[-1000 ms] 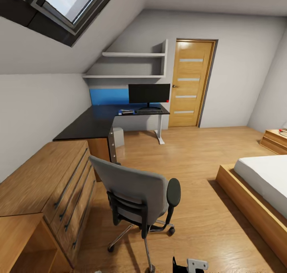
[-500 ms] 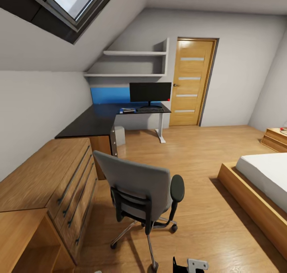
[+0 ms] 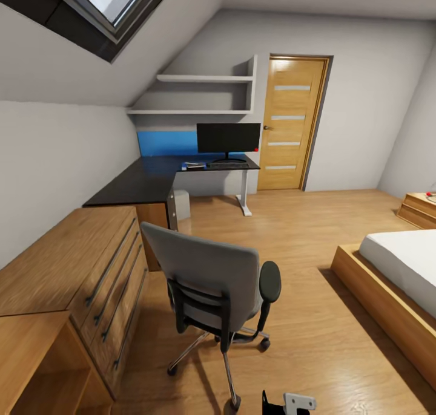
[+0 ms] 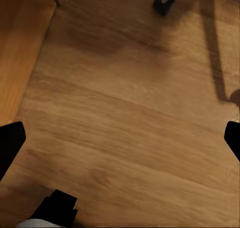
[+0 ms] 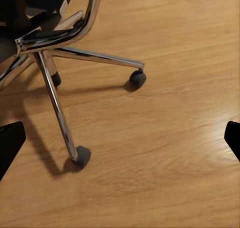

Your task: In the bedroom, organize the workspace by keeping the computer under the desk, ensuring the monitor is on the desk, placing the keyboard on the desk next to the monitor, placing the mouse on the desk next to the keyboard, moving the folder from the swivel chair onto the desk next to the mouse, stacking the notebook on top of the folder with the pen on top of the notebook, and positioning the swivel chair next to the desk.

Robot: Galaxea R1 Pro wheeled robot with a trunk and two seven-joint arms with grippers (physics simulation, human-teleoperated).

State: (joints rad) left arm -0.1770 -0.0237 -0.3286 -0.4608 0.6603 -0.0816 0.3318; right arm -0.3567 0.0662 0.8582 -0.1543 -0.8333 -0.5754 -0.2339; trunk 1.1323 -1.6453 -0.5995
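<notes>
Facing the swivel chair (image 3: 212,282) near the far desk (image 3: 145,182), both grippers hung wide open and empty; approaching its back squarely seemed wisest.

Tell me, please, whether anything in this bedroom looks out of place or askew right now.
The swivel chair stands out: it sits in the middle of the wood floor beside the wooden drawer chest, well away from the desk, its back toward the camera. The monitor stands upright on the desk. Nothing looks spilled or damaged.
</notes>
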